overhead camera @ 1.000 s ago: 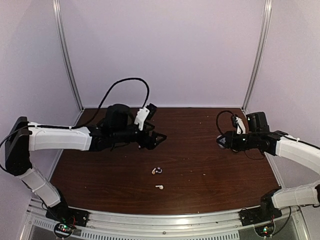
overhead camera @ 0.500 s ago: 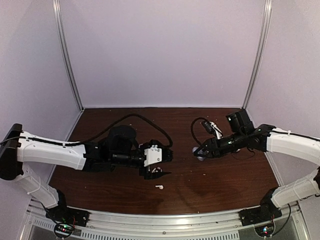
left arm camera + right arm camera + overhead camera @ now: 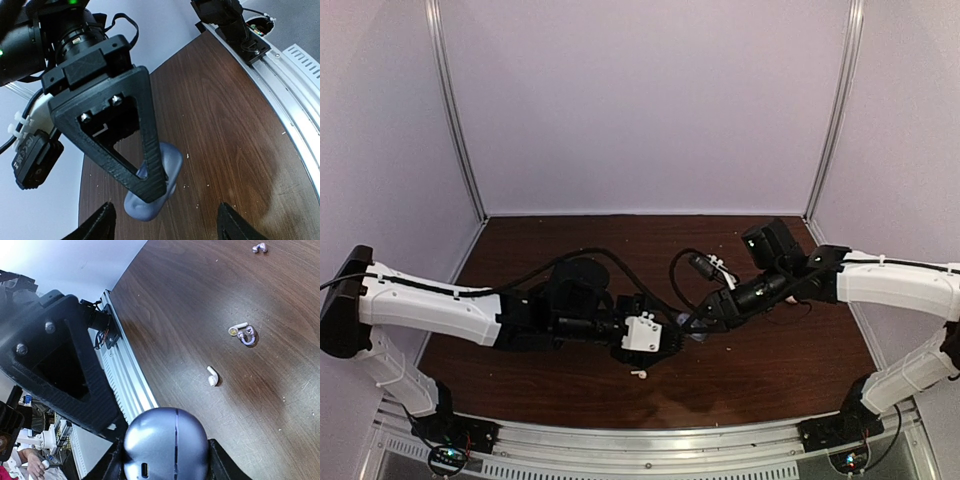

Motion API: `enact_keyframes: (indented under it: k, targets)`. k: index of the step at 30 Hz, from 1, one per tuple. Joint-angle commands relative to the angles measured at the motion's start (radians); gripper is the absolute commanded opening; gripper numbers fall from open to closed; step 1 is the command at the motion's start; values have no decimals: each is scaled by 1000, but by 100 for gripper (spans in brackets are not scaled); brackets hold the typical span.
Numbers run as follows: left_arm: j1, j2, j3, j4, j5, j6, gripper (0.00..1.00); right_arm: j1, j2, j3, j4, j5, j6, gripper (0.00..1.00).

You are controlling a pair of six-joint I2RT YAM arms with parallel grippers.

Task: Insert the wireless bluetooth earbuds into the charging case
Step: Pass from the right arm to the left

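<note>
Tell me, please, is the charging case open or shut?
Shut: the blue charging case, held in the right gripper, shows only a thin closed seam.

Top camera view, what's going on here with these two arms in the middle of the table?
The right gripper is clamped on a rounded blue-purple charging case near the middle of the table. The left gripper hangs open and empty right beside it. The case looks shut, and no earbud is in it: a white earbud, a white and purple pair and a further earbud lie loose on the wood.
</note>
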Motion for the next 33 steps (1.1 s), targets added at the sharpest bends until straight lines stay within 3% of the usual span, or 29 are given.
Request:
enact_keyframes:
  k: [1,7,15,24,33]
  targets:
    - [-10,28,38,33,-29,42,71,40,20,46,-19,-22,-25,40]
    - [-12,49,55,25,-27,50,65,80,35,68,-33,-21,-30,40]
    - [-14,63,71,6,-28,62,49,91,38,76,-36,-32,-27,41]
    - [-14,41,63,17,-14,21,28,91,29,107,-53,-20,-47,49]
    - [-11,-24,3,121,-1,-77,17,62,-57,157,-52,59,-102,91]
